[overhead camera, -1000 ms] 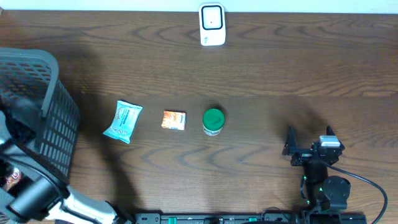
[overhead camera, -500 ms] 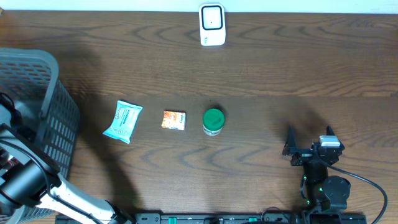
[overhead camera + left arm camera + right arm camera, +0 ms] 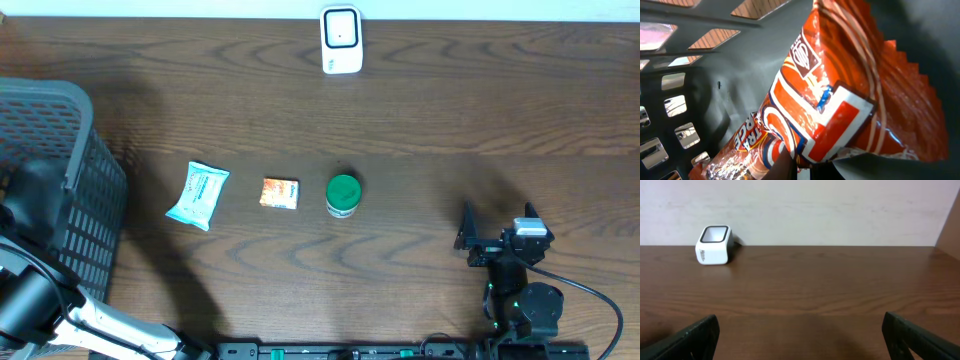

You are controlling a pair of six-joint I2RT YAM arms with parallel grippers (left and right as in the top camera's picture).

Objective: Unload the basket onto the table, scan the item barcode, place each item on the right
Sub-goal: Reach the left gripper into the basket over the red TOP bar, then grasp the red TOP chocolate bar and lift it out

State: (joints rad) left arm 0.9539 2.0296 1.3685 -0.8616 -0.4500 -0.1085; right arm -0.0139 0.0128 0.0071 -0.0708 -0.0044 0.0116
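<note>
Item gripped, scan pending.
Left tool [image 3: 799, 169] clamps snack packet [image 3: 830, 110] in basket [image 3: 90, 200]; right tool [image 3: 800, 335] gapes idle; scanner [image 3: 340, 40] unreached.

Walls of the grey basket [image 3: 715, 100] hem my left jaws in, the orange snack bag [image 3: 830, 110] filling the space ahead. My right jaws face bare worktop [image 3: 815, 305] up to the white scanner [image 3: 714, 245].
</note>
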